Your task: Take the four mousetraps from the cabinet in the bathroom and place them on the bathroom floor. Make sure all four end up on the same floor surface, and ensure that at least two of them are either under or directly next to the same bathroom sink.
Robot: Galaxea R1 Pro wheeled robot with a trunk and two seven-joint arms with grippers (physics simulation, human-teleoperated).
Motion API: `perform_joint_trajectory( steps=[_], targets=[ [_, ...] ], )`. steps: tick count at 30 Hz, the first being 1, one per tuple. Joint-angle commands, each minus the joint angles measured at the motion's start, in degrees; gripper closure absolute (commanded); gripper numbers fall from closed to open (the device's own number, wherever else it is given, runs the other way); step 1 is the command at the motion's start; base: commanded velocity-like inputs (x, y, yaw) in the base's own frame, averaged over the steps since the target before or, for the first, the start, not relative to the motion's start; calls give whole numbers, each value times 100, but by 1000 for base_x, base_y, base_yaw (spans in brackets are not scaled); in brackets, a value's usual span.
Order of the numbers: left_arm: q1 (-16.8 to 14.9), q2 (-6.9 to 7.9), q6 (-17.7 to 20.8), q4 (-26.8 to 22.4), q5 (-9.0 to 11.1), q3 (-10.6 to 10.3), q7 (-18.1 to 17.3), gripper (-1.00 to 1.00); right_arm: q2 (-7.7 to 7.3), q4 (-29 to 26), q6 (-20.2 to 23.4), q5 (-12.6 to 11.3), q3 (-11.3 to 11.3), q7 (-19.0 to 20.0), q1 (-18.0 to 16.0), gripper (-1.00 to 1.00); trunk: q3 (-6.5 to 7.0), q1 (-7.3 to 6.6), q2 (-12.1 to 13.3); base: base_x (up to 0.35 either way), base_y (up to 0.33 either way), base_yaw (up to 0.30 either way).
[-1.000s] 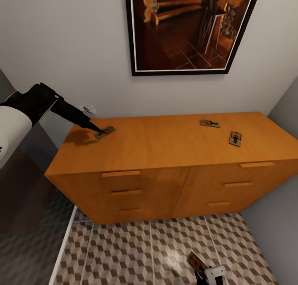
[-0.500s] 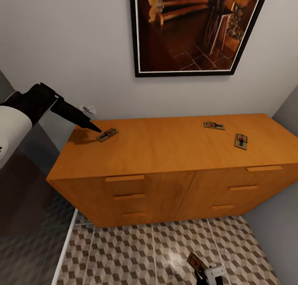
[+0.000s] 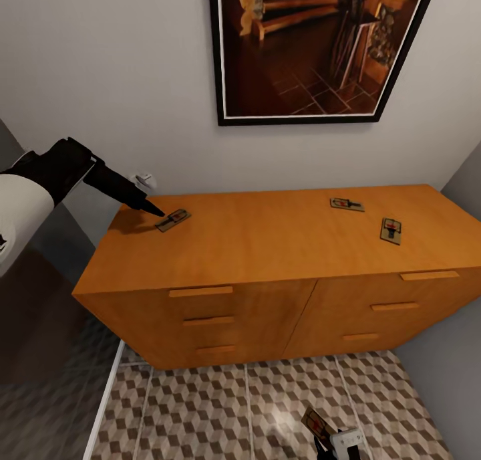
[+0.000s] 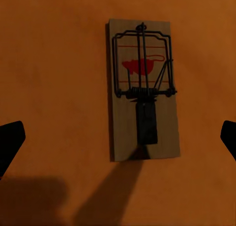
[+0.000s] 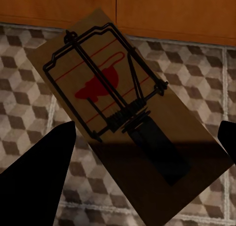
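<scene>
Pale grey wall (image 3: 107, 79), evenly lit. Large black-framed picture (image 3: 314, 45) of a wooden interior hangs on it. Small white wall fitting (image 3: 142, 179) low on the wall. Darker grey side wall (image 3: 467, 179) at right. Dark grey floor strip (image 3: 47, 393) at left.

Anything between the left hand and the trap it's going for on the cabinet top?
Nothing. In the left wrist view the mousetrap lies flat on bare cabinet wood, with the left hand open around it. The head view shows the fingertips just short of its near end.
</scene>
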Motion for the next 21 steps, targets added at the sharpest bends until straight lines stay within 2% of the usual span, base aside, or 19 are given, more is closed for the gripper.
perform_joint_trajectory(
  steps=[1, 21],
  targets=[
    [2, -1, 60, -13, -60, 32, -32, -100, -2, 3, -18, -27, 15, 23, -4, 100, -4, 0, -2, 2, 0, 0],
    [3, -30, 68, -13, -71, 31, 3, -100, -2, 4, -231, -27, 18, 23, -5, 100, -4, 0, -2, 33, -25, 0]
  ],
)
